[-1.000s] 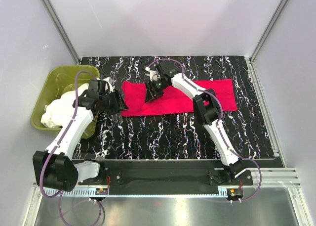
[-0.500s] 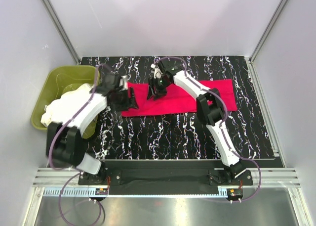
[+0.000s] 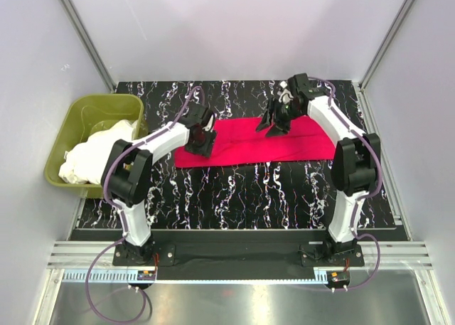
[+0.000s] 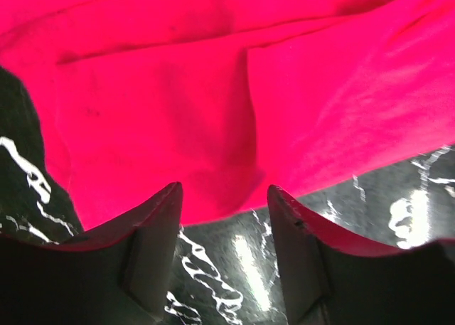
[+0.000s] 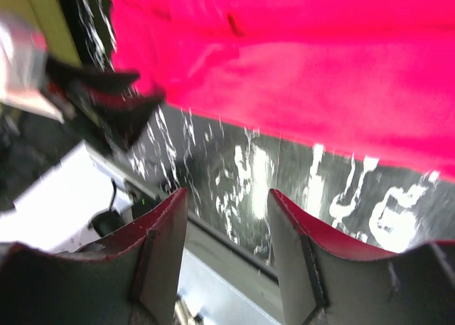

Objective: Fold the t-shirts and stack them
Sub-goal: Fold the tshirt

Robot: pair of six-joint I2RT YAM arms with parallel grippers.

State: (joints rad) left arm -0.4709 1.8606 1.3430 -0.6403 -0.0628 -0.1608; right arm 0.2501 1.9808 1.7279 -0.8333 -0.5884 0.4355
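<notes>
Jaws on both arms stand part open, roughly half spread, and neither pair holds anything. Left jaws hang low at the left end of the bright crimson-red cloth t-shirt [image 3: 249, 141], tips at its near edge; the gap shows bare red cloth and a bit of the black, white-veined marbled worktop [image 3: 249, 190]. Right jaws sit over the shirt's far edge, right of its middle. In the right wrist view their gap shows only worktop, with red cloth just past the tips. Cannot tell if either pair touches the cloth.

Red shirt lies flat as a long strip across the middle of the worktop, running left to right. Left wrist view shows one layer lapped over another with a soft crease, so it looks folded lengthwise already. White to cream t-shirts [image 3: 92, 158] are heaped in the olive-green plastic tub [image 3: 89, 112] at the left of the worktop, bulging over its near rim, none folded.

Handling, as a judgement: light, limp, thin cloth, not fragile, no stiffness. It will sag and drag, and layers may slide apart or the top one lift alone. Smooth worktop probably lets it slip when pulled. Best hold is a pinch at the corners of one end of the strip, through all layers, one arm per corner so the fold carries over evenly. A mid-span pinch would bunch it. Crosswise fold looks like the next step; stacking not yet begun.
</notes>
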